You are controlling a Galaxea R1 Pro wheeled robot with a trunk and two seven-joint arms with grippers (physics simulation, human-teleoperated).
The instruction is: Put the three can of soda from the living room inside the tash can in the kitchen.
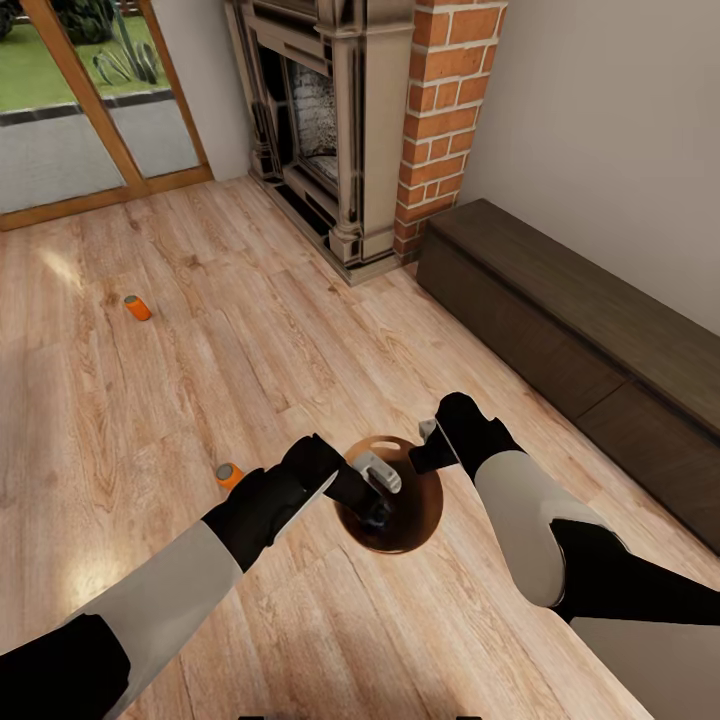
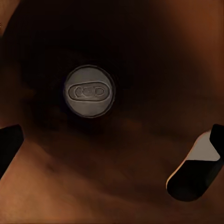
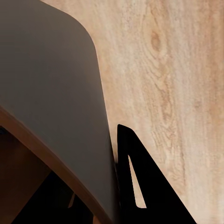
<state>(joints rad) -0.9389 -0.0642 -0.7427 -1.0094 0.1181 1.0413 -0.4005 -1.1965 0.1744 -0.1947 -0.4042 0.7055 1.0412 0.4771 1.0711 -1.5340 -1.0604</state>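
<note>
**One can lying in the bin, two more sitting on the floor**

The tash can (image 1: 415, 515) is standing on the light wood floor (image 1: 200, 380) of the living room, between the two arms, and much of its rim and dark inside is being covered by the grippers. The left gripper (image 1: 375, 480) is hanging over the opening with its fingers (image 2: 193, 170) spread wide; the left wrist view is looking down between them at a can of soda (image 2: 89, 91) sitting upright at the bottom, only its grey top showing, its orange side lost in the shadow. The right gripper (image 1: 432, 445) is reaching to the far rim, but its fingertips are being hidden behind its own black wrist; the right wrist view is giving two dark fingers (image 3: 140, 186), one inside the bin and one outside, with the bin's wall between them.

A second can (image 1: 229, 474) is peeking out just beside the left forearm, partly cut off by it. A third can (image 1: 137, 307) is lying well apart, toward the glass doors (image 1: 90, 110). The brick fireplace (image 1: 440, 120) and a dark low cabinet (image 1: 590, 320) are lining the wall.
</note>
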